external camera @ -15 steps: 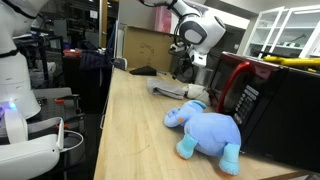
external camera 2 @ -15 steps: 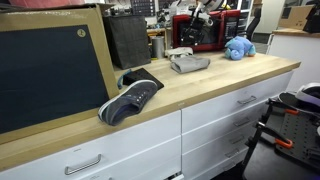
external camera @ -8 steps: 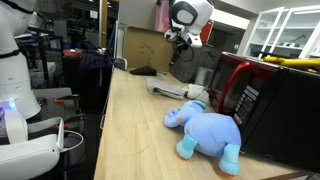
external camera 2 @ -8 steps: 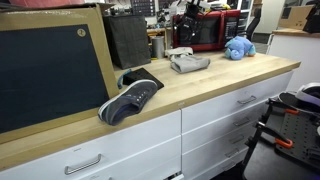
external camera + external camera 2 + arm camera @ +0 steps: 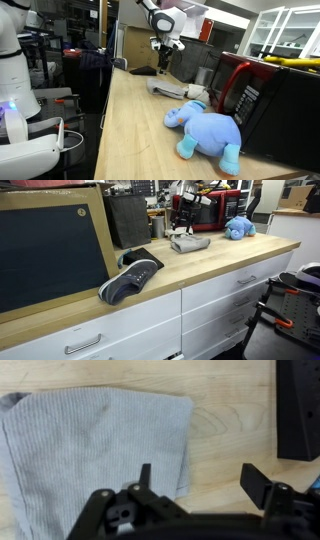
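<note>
Wrist view, cloth: a grey ribbed cloth (image 5: 100, 440) lies flat on the wooden counter (image 5: 235, 420), filling the left and middle of the picture.
Wrist view, gripper: the gripper (image 5: 200, 478) comes in from the bottom edge. One of its fingers (image 5: 145, 474) is over the cloth's lower right part and the other is over bare wood. The jaws stand wide apart with nothing between them.
Wrist view, right edge: a black object (image 5: 298, 410) sits on the counter, apart from the cloth.
Exterior view, shoe: a dark shoe (image 5: 130, 280) lies near the counter's front edge, well apart from the cloth (image 5: 190, 243).
Exterior view, arm: the arm (image 5: 162, 20) reaches in from the top and bends at the wrist, so the gripper (image 5: 163, 62) points straight down. It hangs above the far end of the cloth (image 5: 175, 90) without touching it.
Exterior view, elephant: a blue plush elephant (image 5: 205, 130) lies on its side near the cloth.
Exterior view, microwave: a red and black microwave (image 5: 250, 95) stands just beside the elephant.
</note>
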{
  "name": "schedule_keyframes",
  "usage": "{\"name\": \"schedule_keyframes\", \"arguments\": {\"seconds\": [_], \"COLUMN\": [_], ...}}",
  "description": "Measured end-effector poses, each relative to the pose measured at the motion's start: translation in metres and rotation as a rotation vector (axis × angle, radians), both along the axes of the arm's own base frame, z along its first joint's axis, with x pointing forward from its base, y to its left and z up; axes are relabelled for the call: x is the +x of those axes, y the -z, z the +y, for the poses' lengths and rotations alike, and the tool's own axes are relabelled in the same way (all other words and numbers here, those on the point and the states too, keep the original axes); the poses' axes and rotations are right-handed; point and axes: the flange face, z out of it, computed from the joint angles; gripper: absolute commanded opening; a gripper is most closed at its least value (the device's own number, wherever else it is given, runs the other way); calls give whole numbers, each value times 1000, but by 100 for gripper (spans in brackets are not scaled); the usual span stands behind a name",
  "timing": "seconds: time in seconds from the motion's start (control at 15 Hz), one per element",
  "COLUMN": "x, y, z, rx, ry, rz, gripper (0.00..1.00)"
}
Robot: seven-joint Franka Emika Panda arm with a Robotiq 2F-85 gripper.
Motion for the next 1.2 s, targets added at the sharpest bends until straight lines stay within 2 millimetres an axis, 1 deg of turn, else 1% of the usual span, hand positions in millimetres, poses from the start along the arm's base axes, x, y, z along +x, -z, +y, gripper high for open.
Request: {"name": "schedule_keyframes", "arguments": {"seconds": [0.13,0.2,0.47,0.53,0.6,1.0,1.2], "x": [-4,-7,-19,-24,-29,-56,-61], "y": [14,19,36,41,47,82,83], "z": [4,5,4,4,5,6,8], "rx": [-69,-103,-232,-255,-275,-359,-389], "ry": [-84,-127,-288,-318,-344,-456,-491], "rz": [-43,-66,-141,-145,-144,-123,-146], "gripper": [43,37,6,1,0,0,0]}}
